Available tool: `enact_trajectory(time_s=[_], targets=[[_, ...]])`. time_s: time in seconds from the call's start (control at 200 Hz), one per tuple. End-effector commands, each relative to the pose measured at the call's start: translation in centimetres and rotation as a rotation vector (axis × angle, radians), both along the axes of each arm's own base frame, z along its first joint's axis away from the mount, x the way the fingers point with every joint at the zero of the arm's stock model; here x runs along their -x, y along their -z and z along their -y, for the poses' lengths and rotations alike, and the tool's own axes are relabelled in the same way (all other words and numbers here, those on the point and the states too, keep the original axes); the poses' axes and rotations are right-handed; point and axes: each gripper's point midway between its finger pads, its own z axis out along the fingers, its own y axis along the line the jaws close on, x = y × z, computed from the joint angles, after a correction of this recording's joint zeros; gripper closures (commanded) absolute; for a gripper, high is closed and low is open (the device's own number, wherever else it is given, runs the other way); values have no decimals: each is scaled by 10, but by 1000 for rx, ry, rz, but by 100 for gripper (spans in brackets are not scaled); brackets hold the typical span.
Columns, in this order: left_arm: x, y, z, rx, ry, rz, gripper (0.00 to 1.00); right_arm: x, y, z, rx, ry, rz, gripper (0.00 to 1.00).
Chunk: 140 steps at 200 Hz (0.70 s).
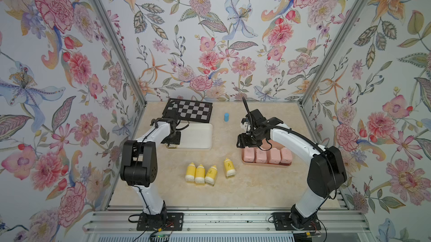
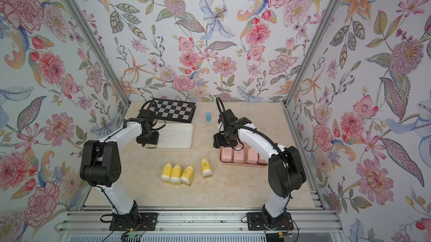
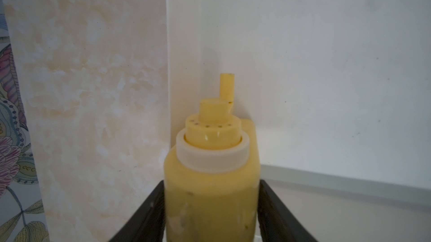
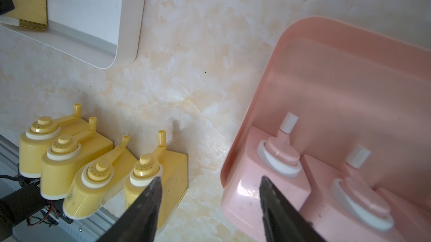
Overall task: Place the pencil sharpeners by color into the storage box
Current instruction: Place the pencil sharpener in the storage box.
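A: Yellow sharpener btwn jaws of L gripper, at 8 o'clock corner of white box. Clamped or let go? Can't tell.
B: If lifted w/ jaws not clear, could drag it over rim. R gripper: jaws apart, empty, by pink tray at 3 o'clock.

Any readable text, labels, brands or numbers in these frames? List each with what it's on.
No legible text anywhere.
Yellow bottle-shaped plastic pencil sharpeners: small dark print on the bodies in both top views, too small to read.
Pale pink squarish plastic pencil sharpeners: nothing legible.
Black-and-grey checkerboard panel: pattern only, no characters.
Small blue cylinder: no print visible.
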Motion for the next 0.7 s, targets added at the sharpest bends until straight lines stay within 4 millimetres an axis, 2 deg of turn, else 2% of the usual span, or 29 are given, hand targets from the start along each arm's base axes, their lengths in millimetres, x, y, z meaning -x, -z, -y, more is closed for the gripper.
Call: enact_trajectory(time_s=[0.0,0.415,0.631,0.646,0.696], targets=[[0,-8,-9,-26,-21,26,38,6,8,-2,8,-6,-25,32],[-1,-51,-16,-46,-70,131,35,6,7,-1,7,-4,-17,32],[4,-90,-14,-7,-99,241,34,6,11,0,10,-2,-20,32],[6,-102,-14,0,-100,275,34,6,11,0,11,-2,-21,32],[8,-112,-13,16,-104,303,34,6,12,0,10,-2,-20,32]])
